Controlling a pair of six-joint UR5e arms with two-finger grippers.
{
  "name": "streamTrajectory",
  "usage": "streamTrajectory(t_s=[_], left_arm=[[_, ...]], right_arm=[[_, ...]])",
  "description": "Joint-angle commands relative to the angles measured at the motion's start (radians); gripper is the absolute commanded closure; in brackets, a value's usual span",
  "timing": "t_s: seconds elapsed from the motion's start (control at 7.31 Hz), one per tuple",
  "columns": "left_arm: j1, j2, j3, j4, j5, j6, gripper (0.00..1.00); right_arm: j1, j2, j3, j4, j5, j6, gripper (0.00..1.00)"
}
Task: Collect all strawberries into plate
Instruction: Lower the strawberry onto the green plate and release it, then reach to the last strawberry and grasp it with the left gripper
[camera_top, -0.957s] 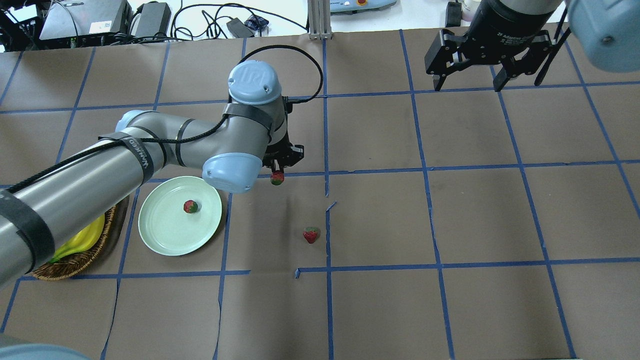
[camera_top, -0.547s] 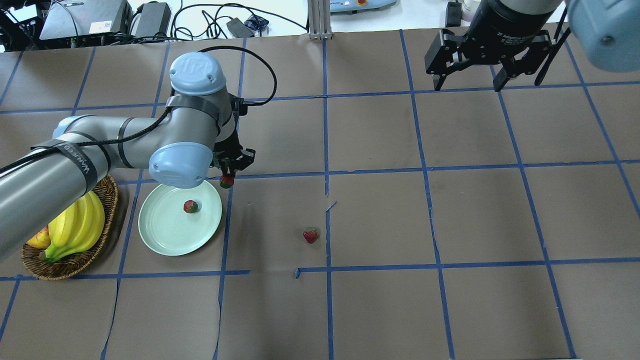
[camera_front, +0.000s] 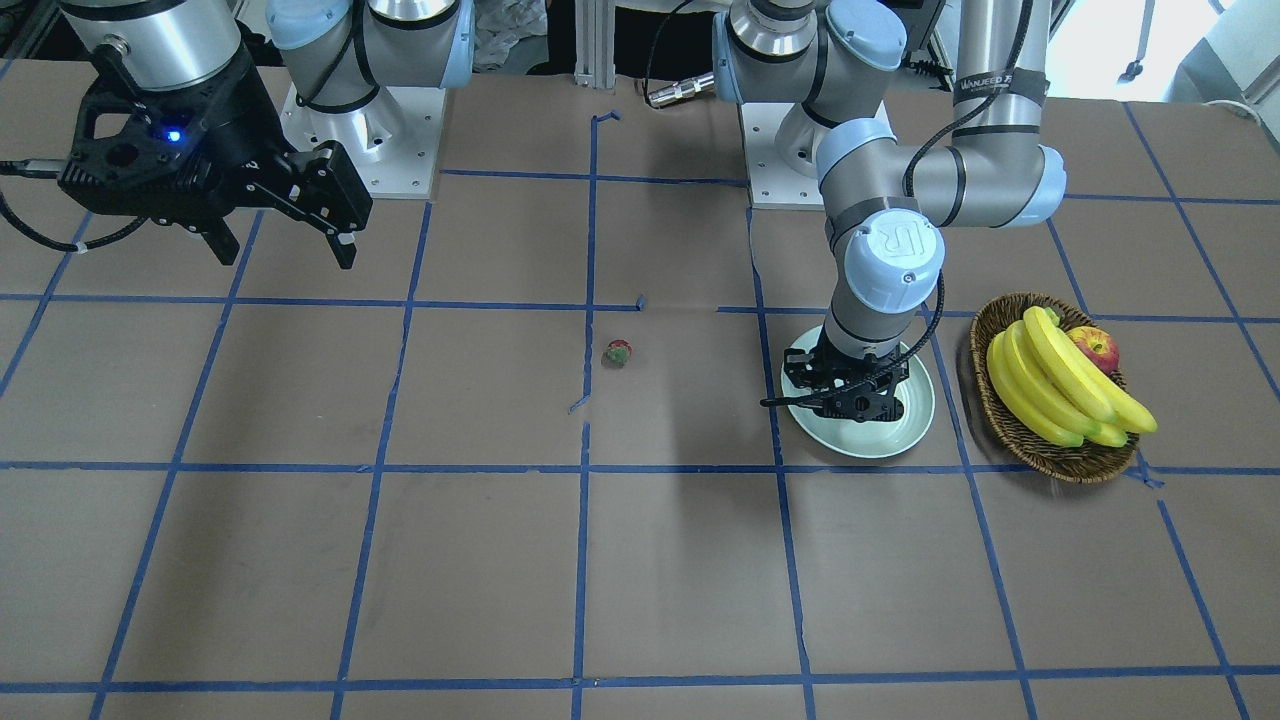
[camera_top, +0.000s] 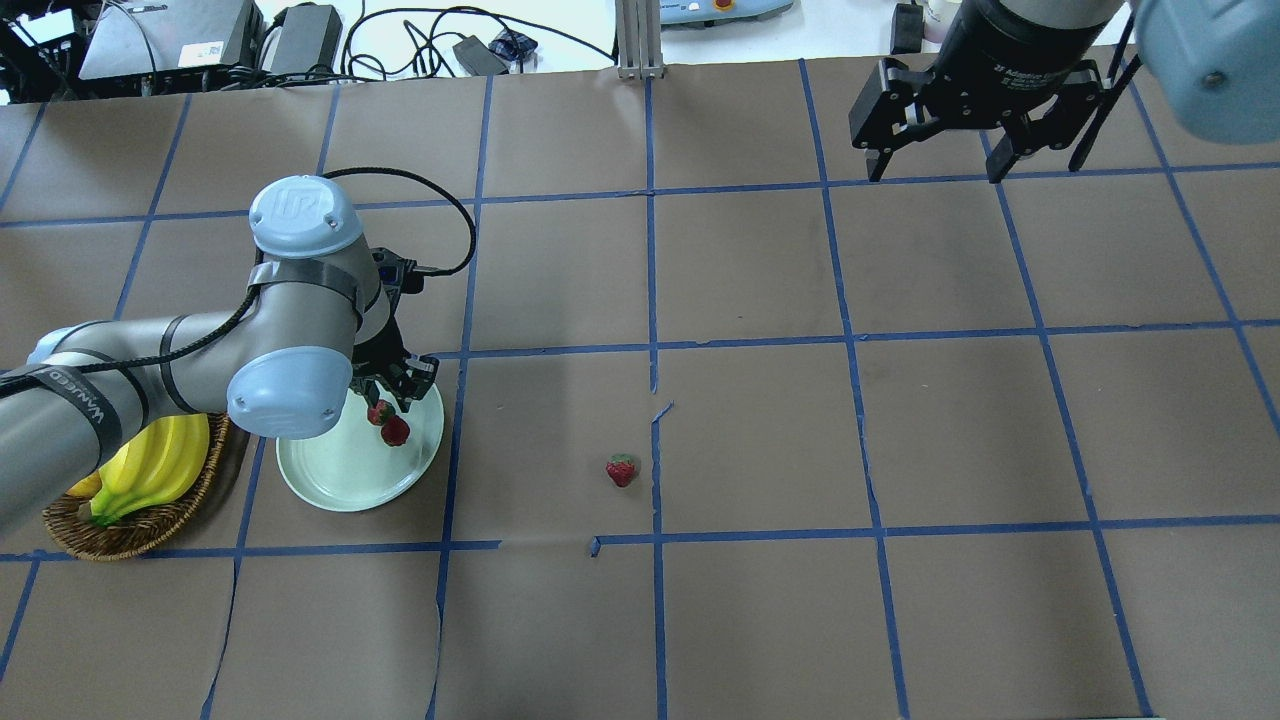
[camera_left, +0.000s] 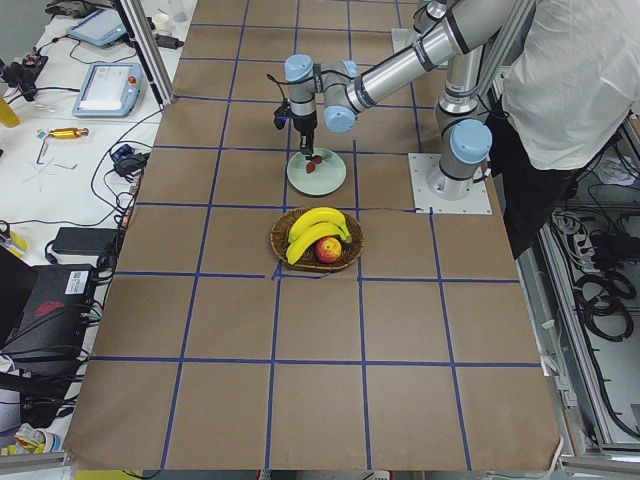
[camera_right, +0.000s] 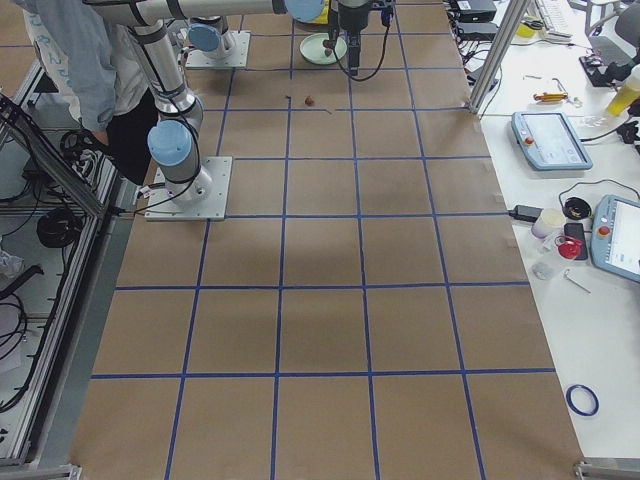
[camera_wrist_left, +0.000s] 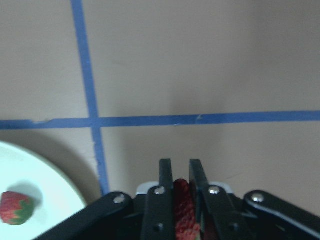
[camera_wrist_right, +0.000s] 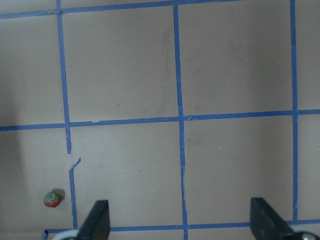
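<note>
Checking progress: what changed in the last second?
The left gripper carried the held strawberry leftward to over the plate, still shut on it. The strawberry on the plate, the third strawberry and the open right gripper stayed put.

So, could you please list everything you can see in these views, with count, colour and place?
table: one, brown paper with a blue tape grid.
plate: one, pale green, on the robot's left half of the table.
strawberries: three, red with green caps; one gripped over the plate, one lying on the plate, one on the table near its centre.
basket: one, brown wicker, beside the plate.
bananas: one bunch, yellow, in the basket.
apple: one, red-yellow, in the basket.
person: at least one, pale top, behind the robot's bases.
left gripper: black, shut on a strawberry.
right gripper: black, open, empty, raised.
</note>
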Motion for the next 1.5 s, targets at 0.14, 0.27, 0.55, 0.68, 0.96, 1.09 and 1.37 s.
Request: streamTrajectory(t_s=[0.14, 0.27, 0.55, 0.68, 0.96, 1.09, 1.37], left_arm=[[-0.211, -0.025, 0.065, 0.027, -0.076, -0.376, 0.07], [-0.313, -0.047, 0.112, 0.024, -0.157, -0.529, 0.09], [-0.469, -0.096, 0.111, 0.024, -0.163, -0.702, 0.15], [-0.485, -0.125, 0.11, 0.026, -0.163, -0.696, 0.16], [-0.488, -0.158, 0.107, 0.024, -0.159, -0.687, 0.18], [-0.49, -0.161, 0.102, 0.024, -0.162, -0.684, 0.23], [-0.49, -0.153, 0.079, 0.023, -0.15, -0.653, 0.34]], right_arm=[[0.0, 0.0, 0.0, 0.001, 0.002, 0.0, 0.0], [0.0, 0.0, 0.0, 0.001, 0.002, 0.0, 0.0], [0.0, 0.0, 0.0, 0.001, 0.004, 0.0, 0.0], [0.0, 0.0, 0.0, 0.002, 0.004, 0.0, 0.0], [0.0, 0.0, 0.002, 0.002, 0.004, -0.002, 0.0], [0.0, 0.0, 0.002, 0.002, 0.004, -0.002, 0.0], [0.0, 0.0, 0.002, 0.002, 0.004, -0.002, 0.0]])
